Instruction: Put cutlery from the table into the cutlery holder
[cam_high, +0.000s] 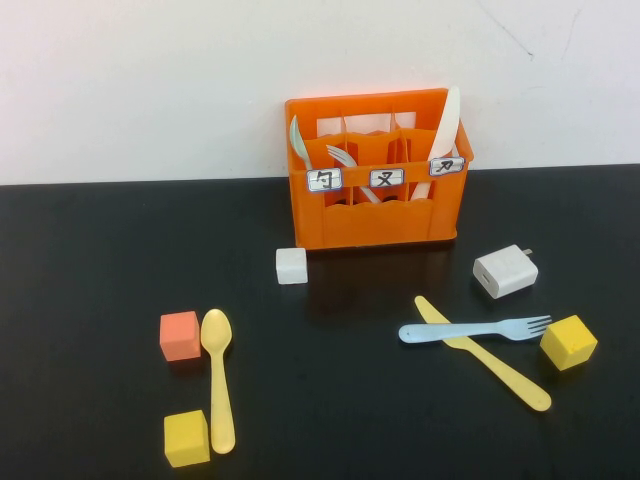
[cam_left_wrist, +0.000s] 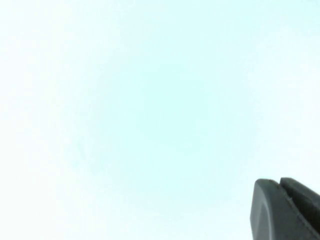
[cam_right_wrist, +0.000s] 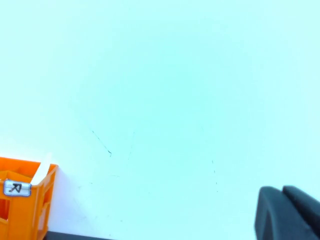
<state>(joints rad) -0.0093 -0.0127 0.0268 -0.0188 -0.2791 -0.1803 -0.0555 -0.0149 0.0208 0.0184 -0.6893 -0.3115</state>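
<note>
**Op:** Looking at the start of the job — nothing picked yet. Left gripper (cam_left_wrist: 287, 210) and right gripper (cam_right_wrist: 290, 212) are both closed and empty, off the table facing the wall, the left already moving; neither is showing in the high view.

**Eng:** Where's the cutlery lying?

**Op:** Spoon (cam_high: 218, 385) is lying front-left, long axis running near-to-far, bowl pointing at the cutlery holder (cam_high: 375, 215). Knife (cam_high: 482, 352) and fork (cam_high: 475, 329) are crossing front-right — fork on top, tines pointing right; knife running diagonally, far-left to near-right.

**Eng:** Next move?

**Op:** I'm guessing left arm for the spoon: open up, come down across the handle, clear of the orange cube (cam_high: 180, 335) just beside it.
</note>
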